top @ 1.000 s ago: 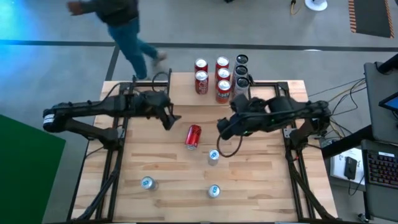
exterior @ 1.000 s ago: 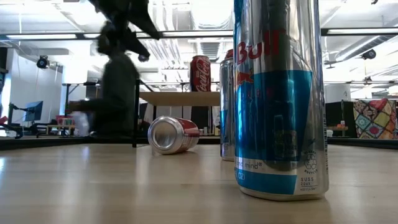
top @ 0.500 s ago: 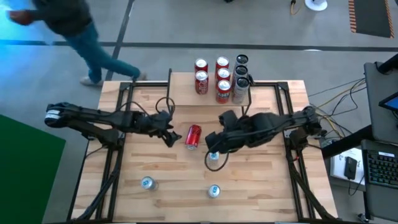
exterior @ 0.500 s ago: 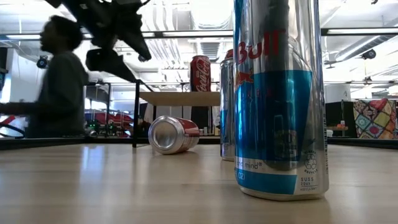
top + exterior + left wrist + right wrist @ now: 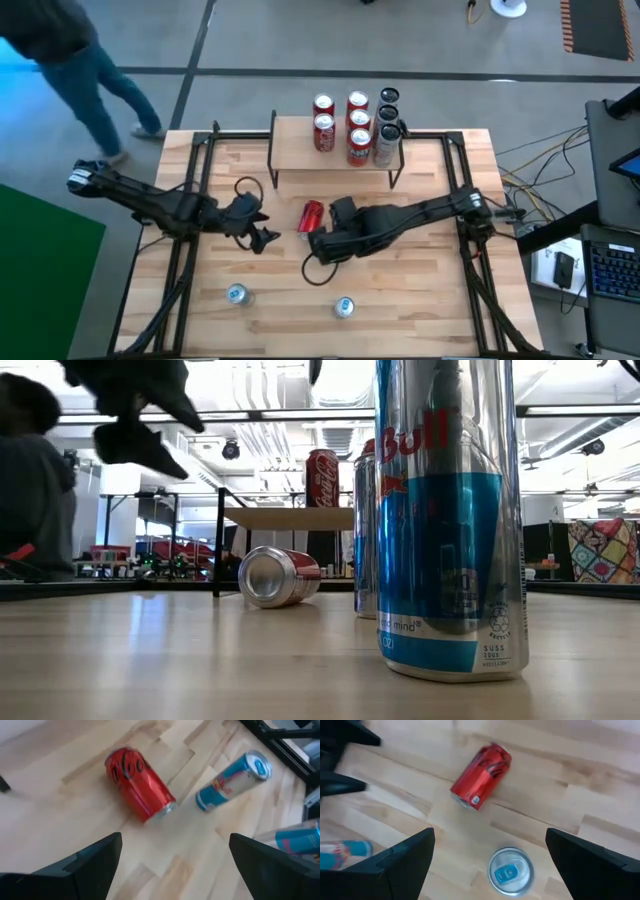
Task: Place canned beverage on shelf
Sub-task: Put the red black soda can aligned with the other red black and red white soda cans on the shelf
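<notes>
A red can lies on its side on the slatted tabletop, in front of the shelf. The shelf stands at the far edge and bears several upright cans. My left gripper hovers open left of the red can. My right gripper hovers open just near of it, above the red can and an upright blue can. Both are empty. Two more blue cans stand near the front edge.
In the low view a blue can stands close in front, another behind it, and the red can lies before the shelf's black legs. A person walks beyond the table's far left corner.
My left gripper has gone toward the near edge, past the red can's left side. My right gripper has gone toward the left and near edges, over the blue can beside the red can. No can has moved. The person has walked leftward behind the table.
</notes>
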{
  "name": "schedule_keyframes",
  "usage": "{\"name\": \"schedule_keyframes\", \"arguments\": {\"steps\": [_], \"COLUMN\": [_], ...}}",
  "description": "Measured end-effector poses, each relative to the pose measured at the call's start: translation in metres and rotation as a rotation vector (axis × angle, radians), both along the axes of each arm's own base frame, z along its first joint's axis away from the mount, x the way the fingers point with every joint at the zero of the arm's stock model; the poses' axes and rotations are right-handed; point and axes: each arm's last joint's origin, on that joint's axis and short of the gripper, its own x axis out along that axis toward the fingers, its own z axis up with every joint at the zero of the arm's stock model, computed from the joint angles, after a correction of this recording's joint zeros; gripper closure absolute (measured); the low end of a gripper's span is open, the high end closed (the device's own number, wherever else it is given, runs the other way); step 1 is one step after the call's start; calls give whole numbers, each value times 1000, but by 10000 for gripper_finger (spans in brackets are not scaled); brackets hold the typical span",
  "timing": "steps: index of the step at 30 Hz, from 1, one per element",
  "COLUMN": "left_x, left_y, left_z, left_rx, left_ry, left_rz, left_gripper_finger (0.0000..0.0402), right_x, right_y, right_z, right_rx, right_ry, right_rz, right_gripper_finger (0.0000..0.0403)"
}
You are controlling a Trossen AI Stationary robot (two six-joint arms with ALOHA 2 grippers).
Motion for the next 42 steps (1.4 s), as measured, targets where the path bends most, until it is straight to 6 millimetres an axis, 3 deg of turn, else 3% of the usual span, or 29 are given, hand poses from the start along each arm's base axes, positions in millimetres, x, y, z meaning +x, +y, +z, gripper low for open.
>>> {"name": "schedule_keyframes", "arguments": {"steps": [7, 11, 15, 21, 25, 38, 42], "left_x": [-23, -32, -43, -61, -68, -67, -67], "left_y": [-8, -19, -30, -45, -52, -56, -55], "left_z": [-3, 4, 10, 8, 4, -1, -1], "left_rx": [-65, -54, -4, -8, 4, 26, 32], "left_ry": [-38, -89, -158, -156, -156, -126, -123], "left_rz": [-23, -59, -42, -39, -24, -29, -28], "left_gripper_finger": [47, 47, 47, 47, 47, 47, 47], "right_x": [24, 26, 26, 32, 36, 37, 38], "right_y": [7, 5, 1, -4, -17, -13, -27], "right_z": [-31, -45, -71, -95, -110, -108, -115], "right_rx": [61, 72, 78, 150, 182, 187, 122], "right_ry": [-2, 25, 50, -33, -43, -99, -132], "right_rz": [6, -19, -92, -130, -166, -212, -309], "right_gripper_finger": [33, 33, 33, 33, 33, 33, 33]}}
